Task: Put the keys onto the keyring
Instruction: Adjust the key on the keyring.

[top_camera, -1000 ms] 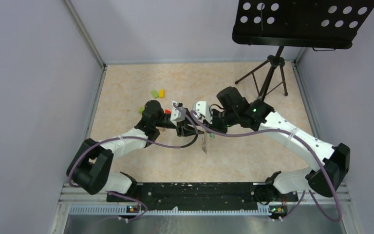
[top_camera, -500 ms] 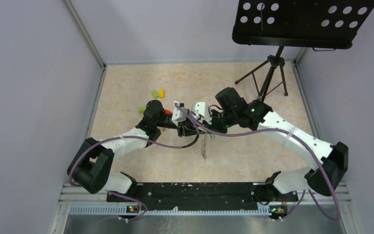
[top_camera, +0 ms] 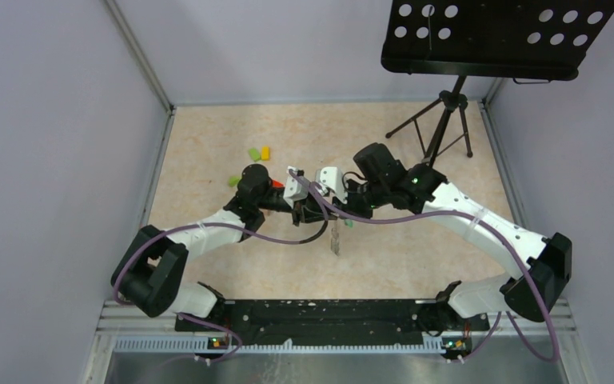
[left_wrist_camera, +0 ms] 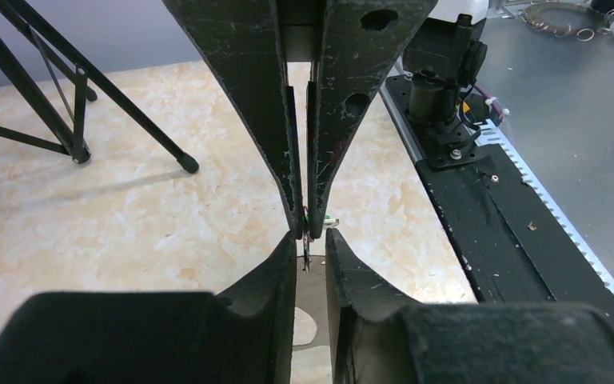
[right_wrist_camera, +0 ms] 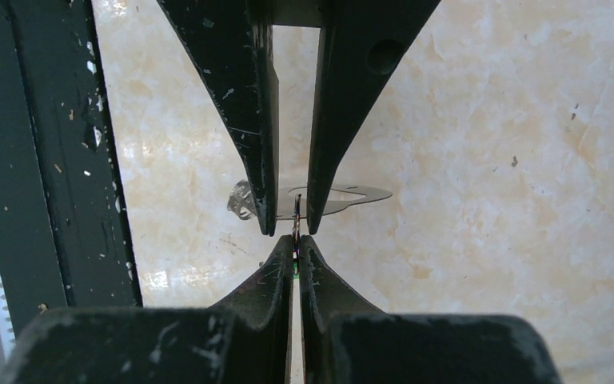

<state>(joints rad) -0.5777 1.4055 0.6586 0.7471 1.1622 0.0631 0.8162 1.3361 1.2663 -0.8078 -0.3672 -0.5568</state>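
your right tool (right_wrist_camera: 296, 242) is clamped on the thin keyring (right_wrist_camera: 297, 211), held edge-on above the table (top_camera: 208, 144); your left tool (left_wrist_camera: 310, 242) has its jaws slightly apart around it. 1 key (top_camera: 335, 240) dangles below: light, stiff, likely slippery, so pinch its flat head.

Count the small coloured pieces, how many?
6: green and yellow together at the back, green, red and orange beside the left arm, green near the right claw. Arms may hide more.

A black tripod stand (top_camera: 446, 120) with a perforated top (top_camera: 496, 36) stands on the marbled beige table (top_camera: 208, 144).
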